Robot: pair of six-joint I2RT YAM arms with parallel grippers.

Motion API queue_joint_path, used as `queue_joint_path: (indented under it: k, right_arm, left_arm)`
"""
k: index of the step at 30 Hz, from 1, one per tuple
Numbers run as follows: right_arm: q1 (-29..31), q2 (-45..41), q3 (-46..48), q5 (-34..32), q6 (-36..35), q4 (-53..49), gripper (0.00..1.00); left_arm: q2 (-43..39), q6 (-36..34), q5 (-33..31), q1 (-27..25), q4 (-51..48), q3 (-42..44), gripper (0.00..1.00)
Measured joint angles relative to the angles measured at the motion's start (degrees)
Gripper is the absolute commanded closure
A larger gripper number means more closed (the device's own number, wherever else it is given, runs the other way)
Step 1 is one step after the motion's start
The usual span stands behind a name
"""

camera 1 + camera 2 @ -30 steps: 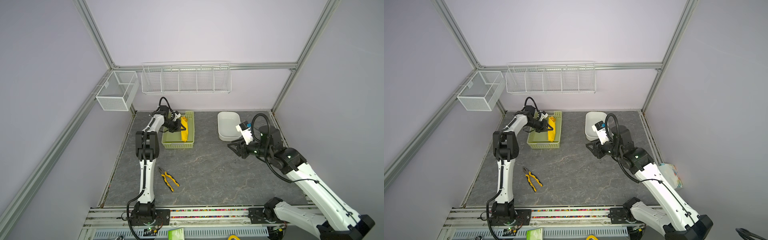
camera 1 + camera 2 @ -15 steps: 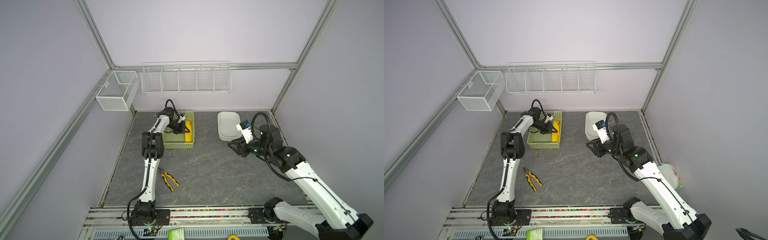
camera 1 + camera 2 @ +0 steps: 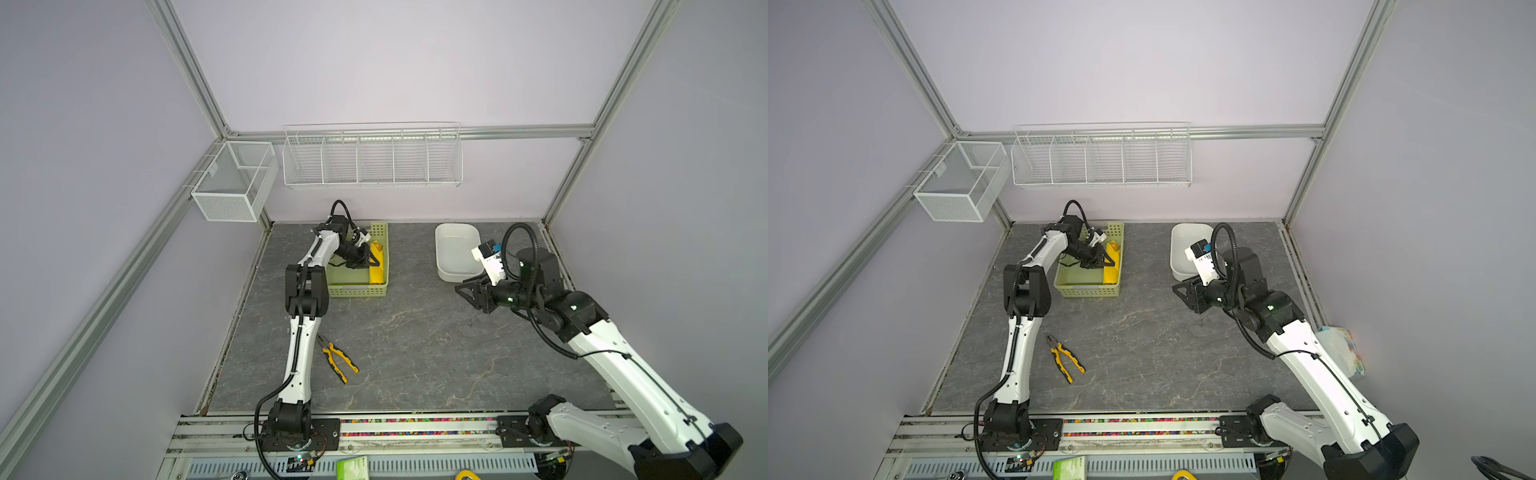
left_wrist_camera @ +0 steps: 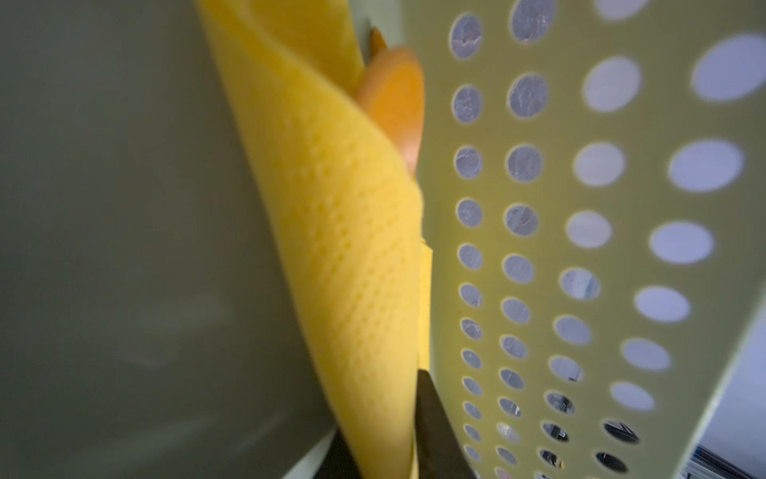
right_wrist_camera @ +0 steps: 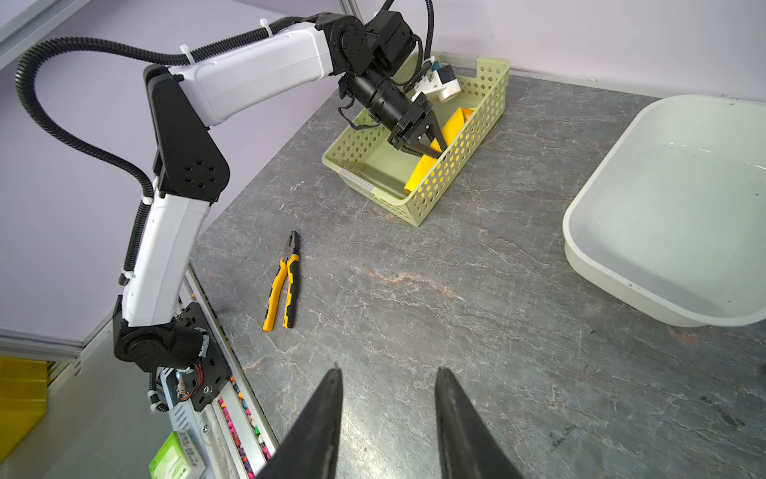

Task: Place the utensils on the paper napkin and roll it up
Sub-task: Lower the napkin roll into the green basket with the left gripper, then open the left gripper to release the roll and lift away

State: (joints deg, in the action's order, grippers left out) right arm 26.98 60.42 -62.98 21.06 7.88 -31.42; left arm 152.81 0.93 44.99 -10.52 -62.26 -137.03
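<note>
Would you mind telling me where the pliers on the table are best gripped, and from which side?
I would grip the pliers across both handles near the pivot, coming straight down from above: they lie flat on the table, handles slightly spread, with open space all round.

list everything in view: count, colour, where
table: 1, grey marbled
basket: 1, pale green, table's back left
paper napkin: 1, yellow, rolled, inside the basket
utensils: count unclear, orange, ends poking from the roll
tub: 1, white, back right
pliers: 1, yellow-black, front left
wire rack: 1, white, back wall
mesh box: 1, white, left wall
left gripper: black, jaws at the napkin, grip unclear
right gripper: black, jaws open, empty, above the table
</note>
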Motion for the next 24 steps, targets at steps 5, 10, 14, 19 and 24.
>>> queue_joint_path:
  k: [5,10,14,19,24]
  right_arm:
    - [0.0,0.04,0.0,0.04,0.0,0.0,0.59]
    - [0.0,0.02,0.0,0.24,0.0,-0.02,0.59]
    - [-0.02,0.0,-0.04,0.5,0.0,-0.02,0.59]
    - [-0.11,-0.2,-0.15,0.87,0.0,-0.02,0.59]
    - [-0.22,-0.85,-0.46,0.9,0.0,0.0,0.59]
  left_arm:
    - [-0.02,-0.11,-0.66,0.02,-0.24,-0.44,0.69]
    - [-0.74,-0.11,-2.67,0.07,-0.39,-0.5,0.63]
    - [-1.68,-0.11,-5.18,0.17,-0.92,-0.5,0.55]
    - [-2.93,-0.11,-8.26,0.31,-1.73,-0.5,0.47]
    - [-4.24,-0.13,-10.23,0.5,-2.82,-0.5,0.36]
